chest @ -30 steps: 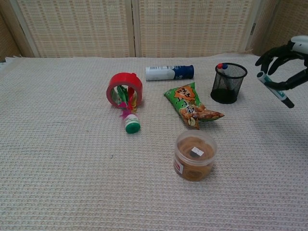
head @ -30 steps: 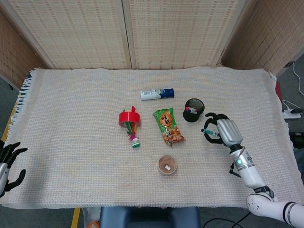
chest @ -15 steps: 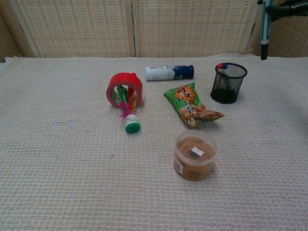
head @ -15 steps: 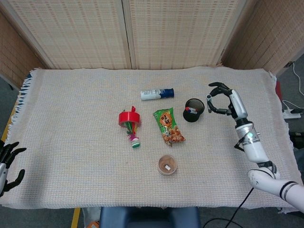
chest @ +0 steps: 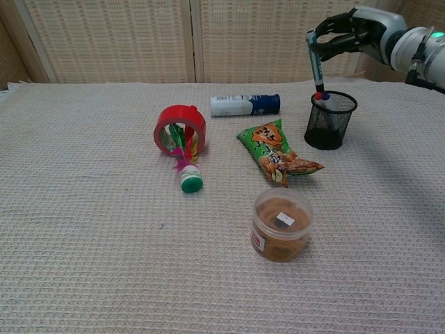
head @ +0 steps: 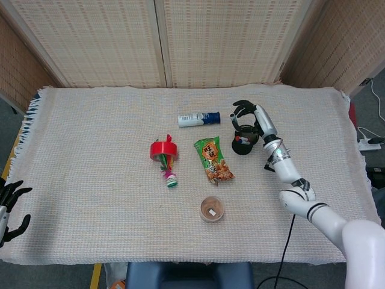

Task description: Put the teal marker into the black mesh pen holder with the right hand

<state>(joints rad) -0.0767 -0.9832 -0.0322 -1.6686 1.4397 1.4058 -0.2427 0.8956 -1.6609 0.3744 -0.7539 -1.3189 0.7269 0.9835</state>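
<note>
A cream woven cloth [chest: 83,278] covers the whole table, and everything sits around the black mesh pen holder [chest: 330,120], so let's take that as our marker post. Above it hangs the right hand [chest: 351,35], fingers wrapped round the teal marker [chest: 313,61], which points nearly straight down with its dark tip just over the holder's left rim, at the red and blue caps of two pens [chest: 319,95] already standing inside the mesh. Far off to the holder's left, down at the table's near corner, the left hand [head: 11,205] waits with fingers spread, holding nothing. Left of the holder lies a white and blue tube [chest: 244,105] on its side; nearer us from that, a green snack bag [chest: 274,152] lies flat. Further left stands a red tape roll [chest: 180,129] on edge, with a small green-capped thing [chest: 189,179] just in front. Nearer us than the holder sits a round clear tub [chest: 281,224], brown contents and one small pale piece inside.
</note>
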